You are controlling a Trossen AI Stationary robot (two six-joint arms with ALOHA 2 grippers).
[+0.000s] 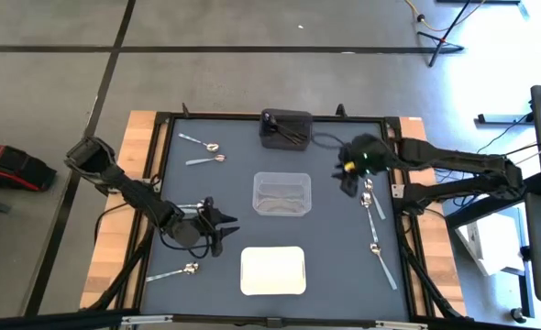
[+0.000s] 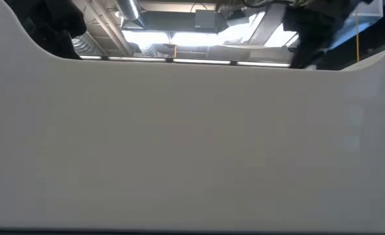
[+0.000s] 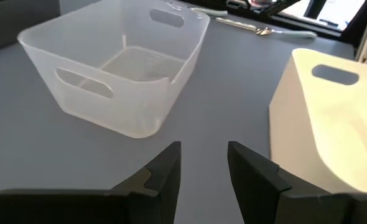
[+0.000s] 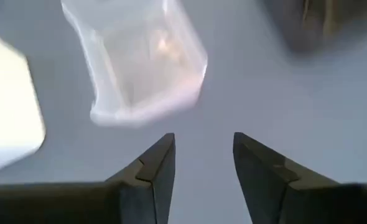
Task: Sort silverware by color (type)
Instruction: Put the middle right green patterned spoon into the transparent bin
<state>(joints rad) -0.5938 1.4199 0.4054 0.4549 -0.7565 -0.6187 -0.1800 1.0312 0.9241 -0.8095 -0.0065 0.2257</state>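
Silver spoons lie flat on the dark mat: two at the far left (image 1: pixel 200 142) (image 1: pixel 206 160), one by my left arm (image 1: pixel 188 206), one at the near left (image 1: pixel 174 272), and three along the right side (image 1: pixel 371 197) (image 1: pixel 374 229) (image 1: pixel 383 266). Dark spoons lie in the black tray (image 1: pixel 284 128). My left gripper (image 1: pixel 223 223) (image 3: pixel 203 165) is open and empty, low over the mat to the left of the clear tray (image 1: pixel 281 193). My right gripper (image 1: pixel 348 174) (image 4: pixel 203 155) is open and empty, above the mat to the right of the clear tray.
The white tray (image 1: pixel 272 270) stands near the front edge, and its wall (image 2: pixel 192 143) fills the low view. The clear tray (image 3: pixel 118 74) (image 4: pixel 140 62) stands mid-table with nothing inside. Bare mat lies between the trays and the two grippers.
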